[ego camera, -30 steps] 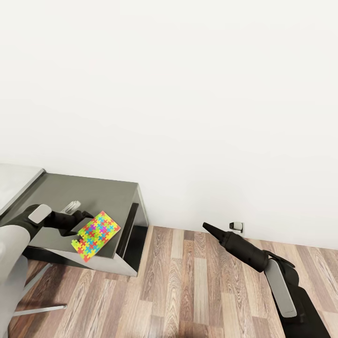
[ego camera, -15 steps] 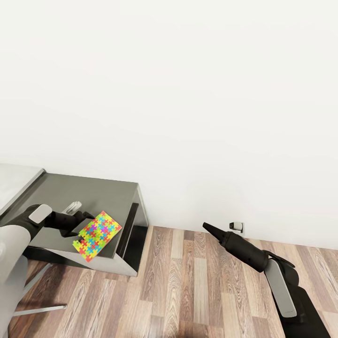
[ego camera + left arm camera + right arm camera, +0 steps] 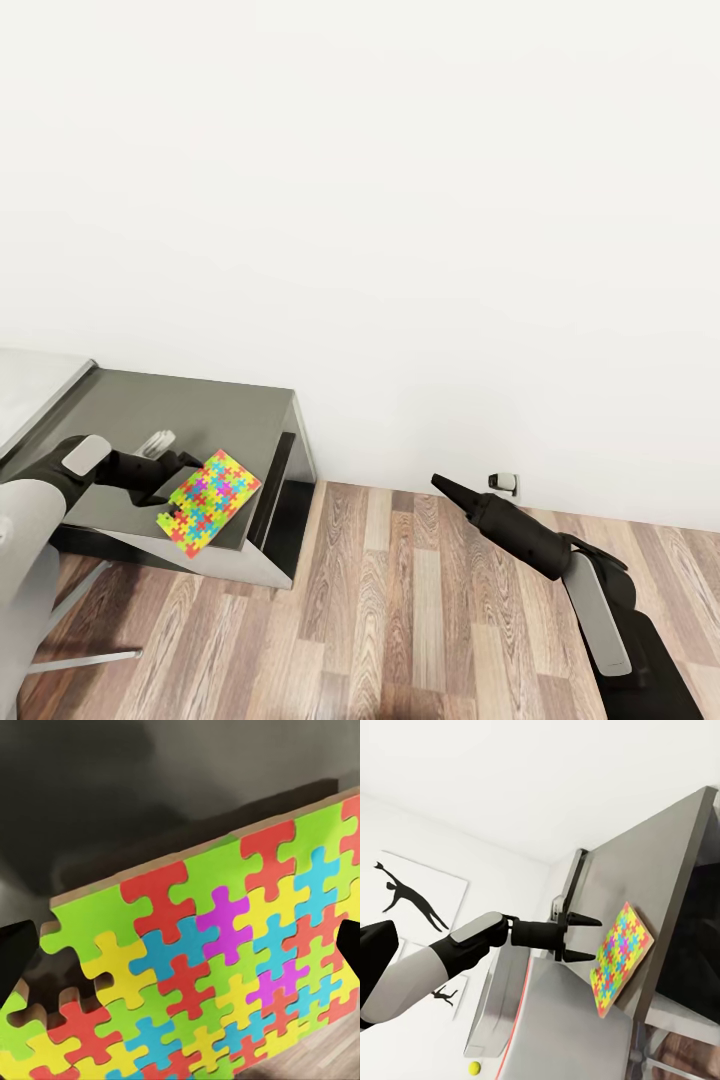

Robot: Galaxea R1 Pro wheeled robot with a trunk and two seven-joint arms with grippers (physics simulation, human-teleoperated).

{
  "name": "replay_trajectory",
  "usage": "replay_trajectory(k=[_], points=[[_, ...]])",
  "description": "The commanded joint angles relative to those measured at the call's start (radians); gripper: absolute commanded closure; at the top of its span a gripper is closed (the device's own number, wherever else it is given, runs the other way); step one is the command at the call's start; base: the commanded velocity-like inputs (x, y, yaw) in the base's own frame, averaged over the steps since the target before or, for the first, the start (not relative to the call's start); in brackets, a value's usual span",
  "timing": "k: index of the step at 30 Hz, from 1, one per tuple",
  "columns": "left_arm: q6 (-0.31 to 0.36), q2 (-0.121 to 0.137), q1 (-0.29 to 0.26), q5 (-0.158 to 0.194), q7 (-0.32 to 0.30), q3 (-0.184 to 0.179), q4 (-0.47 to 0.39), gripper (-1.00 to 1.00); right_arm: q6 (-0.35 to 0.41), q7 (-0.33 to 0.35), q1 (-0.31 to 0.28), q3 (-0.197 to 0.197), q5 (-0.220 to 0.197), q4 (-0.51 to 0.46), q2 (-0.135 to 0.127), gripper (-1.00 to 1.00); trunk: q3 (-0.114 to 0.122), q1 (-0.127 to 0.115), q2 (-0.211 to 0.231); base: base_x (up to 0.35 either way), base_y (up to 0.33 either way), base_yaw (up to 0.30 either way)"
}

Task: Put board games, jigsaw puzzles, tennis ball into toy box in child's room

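— Where do we see the jigsaw puzzle?

— We see it tilted over the dark grey cabinet, near the front edge of its top, with one corner sticking out past that edge. The cabinet stands against the white wall, beside the end of the table.

— And our left gripper?

— We find it low over the cabinet top, pointing at the puzzle. From the right wrist view we see its two fingers spread wide apart, with nothing clamped between them. Their tips end just beside the puzzle's near edge; we cannot tell whether they touch it. In the left wrist view the coloured pieces lie between the two dark fingertips.

— What about our right gripper?

— We see it held out over the wood-plank floor, well apart from the cabinet, pointing toward the wall near a small outlet. It shows as one dark point, so we cannot tell whether its fingers are together or parted. We see nothing in it.

— Do we see anything else of the task?

— We do, in the right wrist view: the tennis ball, a small yellow-green dot beyond the left arm. We cannot tell what it rests on. Black silhouette pictures hang on the wall behind.
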Motion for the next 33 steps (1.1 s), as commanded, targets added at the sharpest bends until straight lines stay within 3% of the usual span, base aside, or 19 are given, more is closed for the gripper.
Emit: replay_trajectory(k=[1,13,21,33], points=[[0.003,0.001,-0.001,0.002,-0.003,-0.007,0.0,-1.0,0.006,0.001,-0.001,-0.001,-0.003,0.0,0.0,-1.0,-0.002,0.001,-0.002,0.0,0.0,0.0],[0.022,0.0,-0.001,0.002,-0.006,-0.007,0.0,-1.0,0.006,0.001,0.0,-0.001,-0.003,0.0,0.0,-1.0,-0.002,0.001,-0.002,0.0,0.0,0.0],[0.026,0.0,-0.001,0.0,-0.104,-0.011,-0.002,-1.0,0.006,0.001,-0.001,-0.001,-0.003,0.0,0.0,-1.0,-0.002,0.001,-0.002,0.0,0.0,0.0],[0.026,0.0,-0.001,-0.001,-0.116,-0.013,-0.002,-1.0,0.006,0.001,0.0,-0.001,-0.003,-0.002,-0.001,-1.0,-0.002,0.001,-0.002,0.0,0.0,0.0]])
